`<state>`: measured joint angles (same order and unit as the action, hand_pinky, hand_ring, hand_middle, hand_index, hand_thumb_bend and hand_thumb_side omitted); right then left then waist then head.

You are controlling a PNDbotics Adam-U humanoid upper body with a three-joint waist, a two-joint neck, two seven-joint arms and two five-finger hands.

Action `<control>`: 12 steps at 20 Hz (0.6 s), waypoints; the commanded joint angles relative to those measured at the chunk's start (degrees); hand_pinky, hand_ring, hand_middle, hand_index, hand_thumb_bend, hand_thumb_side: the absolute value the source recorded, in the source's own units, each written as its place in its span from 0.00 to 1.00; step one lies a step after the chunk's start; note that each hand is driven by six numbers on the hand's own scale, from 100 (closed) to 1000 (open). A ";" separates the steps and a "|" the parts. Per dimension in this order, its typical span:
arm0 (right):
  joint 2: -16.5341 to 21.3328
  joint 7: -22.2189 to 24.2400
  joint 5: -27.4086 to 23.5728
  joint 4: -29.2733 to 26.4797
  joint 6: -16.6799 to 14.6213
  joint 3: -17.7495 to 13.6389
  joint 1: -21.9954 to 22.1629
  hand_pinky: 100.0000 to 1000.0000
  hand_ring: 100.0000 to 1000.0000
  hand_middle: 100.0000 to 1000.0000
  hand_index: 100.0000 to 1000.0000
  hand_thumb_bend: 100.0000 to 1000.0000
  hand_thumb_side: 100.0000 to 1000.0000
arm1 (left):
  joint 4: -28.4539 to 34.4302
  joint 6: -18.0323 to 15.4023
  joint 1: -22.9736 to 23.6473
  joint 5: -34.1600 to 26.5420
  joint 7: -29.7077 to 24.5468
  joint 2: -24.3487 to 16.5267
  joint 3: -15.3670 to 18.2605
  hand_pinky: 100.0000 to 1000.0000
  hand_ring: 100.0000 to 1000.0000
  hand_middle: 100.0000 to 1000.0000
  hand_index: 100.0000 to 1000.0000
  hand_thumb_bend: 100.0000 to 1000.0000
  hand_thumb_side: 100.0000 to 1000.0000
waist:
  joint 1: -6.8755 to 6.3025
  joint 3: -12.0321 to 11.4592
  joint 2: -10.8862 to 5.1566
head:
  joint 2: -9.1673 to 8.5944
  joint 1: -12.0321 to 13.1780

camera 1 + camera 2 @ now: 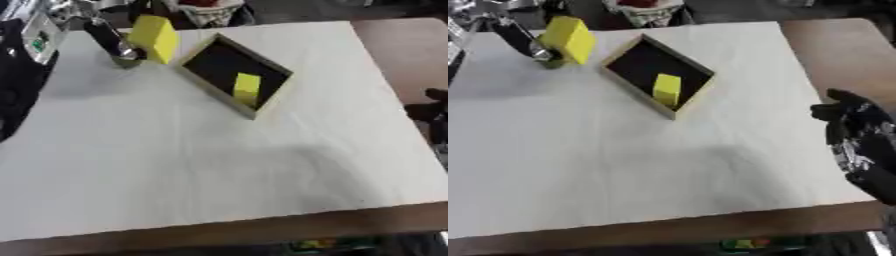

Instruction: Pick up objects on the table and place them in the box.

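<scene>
A wooden box (214, 93) with a black inside sits askew at the back middle of the white-covered table. A small yellow block (247, 89) stands in it, against its near wall. Just left of the box, a larger yellow block (156, 36) is held tilted above the table. My left hand (121, 46) comes in from the upper left and is curled on that block's left side. My right hand (857, 135) hovers at the right edge of the table with relaxed fingers pointing up and nothing in it.
The white cloth (201, 165) covers most of the table, with bare brown wood (842, 55) along the right and front edges. My left arm is at the far left. Cluttered items stand beyond the far edge.
</scene>
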<state>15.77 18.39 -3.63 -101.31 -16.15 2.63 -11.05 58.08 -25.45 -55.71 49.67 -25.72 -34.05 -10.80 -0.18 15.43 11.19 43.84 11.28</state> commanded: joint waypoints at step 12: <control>0.03 1.61 -1.09 -0.51 0.10 1.10 -1.41 0.84 0.79 0.60 0.87 0.00 0.41 | -10.41 3.63 -3.95 11.79 16.57 10.28 1.08 0.63 0.52 0.48 0.68 0.25 0.07 | -0.20 2.11 -0.28 | 0.28 -0.17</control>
<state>15.33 19.80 -4.19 -101.27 -15.92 3.91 -11.78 47.37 -21.76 -58.25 61.02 -10.04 -23.34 -9.79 -0.57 17.48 11.70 43.84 11.21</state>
